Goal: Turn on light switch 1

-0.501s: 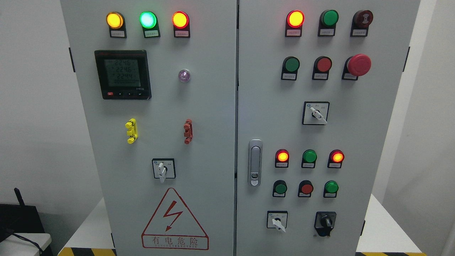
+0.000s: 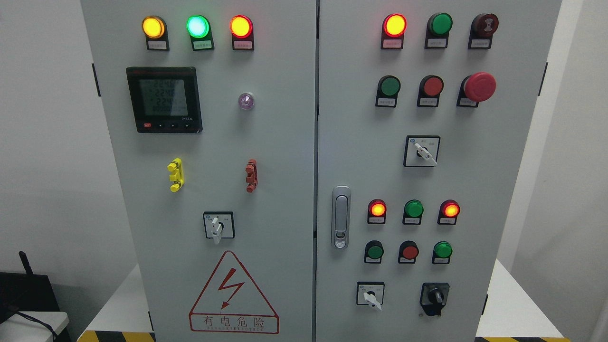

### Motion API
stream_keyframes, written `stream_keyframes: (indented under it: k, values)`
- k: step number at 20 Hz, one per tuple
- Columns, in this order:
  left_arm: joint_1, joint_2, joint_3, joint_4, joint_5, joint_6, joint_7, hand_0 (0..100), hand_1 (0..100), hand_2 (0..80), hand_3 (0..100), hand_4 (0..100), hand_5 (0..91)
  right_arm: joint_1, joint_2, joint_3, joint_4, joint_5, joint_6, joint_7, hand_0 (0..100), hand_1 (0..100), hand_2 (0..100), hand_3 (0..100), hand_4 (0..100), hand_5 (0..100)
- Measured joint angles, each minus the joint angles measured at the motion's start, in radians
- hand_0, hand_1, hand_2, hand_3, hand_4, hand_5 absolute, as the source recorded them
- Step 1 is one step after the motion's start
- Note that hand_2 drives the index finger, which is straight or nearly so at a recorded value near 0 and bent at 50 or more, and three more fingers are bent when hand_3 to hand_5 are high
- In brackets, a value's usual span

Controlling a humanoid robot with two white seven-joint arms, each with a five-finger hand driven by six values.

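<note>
White walls frame a grey control cabinet (image 2: 266,156) standing on a white bench (image 2: 513,308). Neither hand is in view, so the state of the fingers cannot be told. No legible label identifies light switch 1; likely candidates are the rotary selectors (image 2: 218,225), (image 2: 370,294) low on either door, mounted within arm's reach. Judged from this, the task has not started.

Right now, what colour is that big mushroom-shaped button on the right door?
Red. The mushroom button shows clearly in the head view, on a black base.
</note>
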Motion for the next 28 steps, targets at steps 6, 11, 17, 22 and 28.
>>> stream_keyframes:
  k: [6, 11, 17, 22, 28]
  values:
    - [0.058, 0.0, 0.0, -0.066, -0.004, 0.003, 0.018, 21, 0, 0.0, 0, 0, 0.0, 0.0, 0.0, 0.0, 0.0, 0.0, 0.0, 0.0, 12, 39, 0, 0, 0, 0]
    - [0.108, 0.0, 0.0, -0.141, -0.007, 0.014, 0.057, 21, 0, 0.0, 0, 0, 0.0, 0.0, 0.0, 0.0, 0.0, 0.0, 0.0, 0.0, 12, 39, 0, 0, 0, 0]
    - [0.164, 0.0, 0.052, -0.258, -0.016, -0.02, 0.063, 23, 0, 0.0, 0, 2, 0.0, 0.0, 0.0, 0.0, 0.0, 0.0, 0.0, 0.0, 12, 39, 0, 0, 0, 0]
    - [0.198, 0.0, 0.154, -0.365, -0.057, -0.124, 0.069, 26, 0, 0.0, 4, 14, 0.0, 0.0, 0.0, 0.0, 0.0, 0.0, 0.0, 0.0, 12, 39, 0, 0, 0, 0]
    - [0.249, 0.0, 0.302, -0.518, -0.077, -0.247, 0.074, 26, 0, 2.0, 17, 27, 0.0, 0.0, 0.0, 0.0, 0.0, 0.0, 0.0, 0.0, 12, 39, 0, 0, 0, 0]
